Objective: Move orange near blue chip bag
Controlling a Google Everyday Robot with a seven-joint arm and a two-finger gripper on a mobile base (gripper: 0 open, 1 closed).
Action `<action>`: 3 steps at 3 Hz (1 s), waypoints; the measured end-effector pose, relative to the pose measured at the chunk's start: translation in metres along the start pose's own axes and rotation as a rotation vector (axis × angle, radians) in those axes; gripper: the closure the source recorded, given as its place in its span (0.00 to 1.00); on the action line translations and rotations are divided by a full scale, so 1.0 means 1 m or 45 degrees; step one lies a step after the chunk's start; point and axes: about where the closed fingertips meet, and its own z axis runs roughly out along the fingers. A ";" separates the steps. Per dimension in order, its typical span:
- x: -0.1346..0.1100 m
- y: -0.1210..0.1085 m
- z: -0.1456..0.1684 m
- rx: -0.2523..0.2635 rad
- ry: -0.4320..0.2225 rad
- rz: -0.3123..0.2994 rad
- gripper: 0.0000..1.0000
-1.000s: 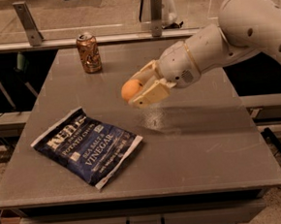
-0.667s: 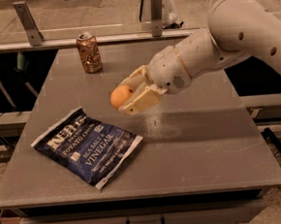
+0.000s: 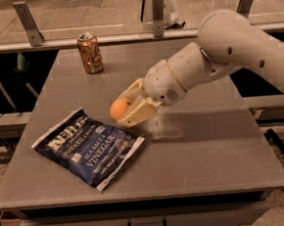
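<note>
The orange [image 3: 118, 108] is a small round fruit between the cream fingers of my gripper [image 3: 127, 108]. The gripper is opening around it, just above the table and close to the upper right edge of the blue chip bag [image 3: 88, 146]. The bag lies flat on the grey table at the front left, dark navy with white lettering. My white arm [image 3: 225, 49] reaches in from the right.
A brownish-orange drink can [image 3: 89, 53] stands upright at the back left of the grey table [image 3: 204, 149]. A metal rail with posts [image 3: 159, 15] runs behind the table. The table's front edge is close below the bag.
My gripper has carried the orange left and down, from mid-table toward the chip bag's upper right edge. The bag and can have not moved.
</note>
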 end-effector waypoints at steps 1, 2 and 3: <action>0.011 -0.001 0.007 0.005 0.024 0.025 0.36; 0.018 -0.002 0.011 0.006 0.035 0.040 0.13; 0.021 -0.002 0.014 0.005 0.043 0.049 0.00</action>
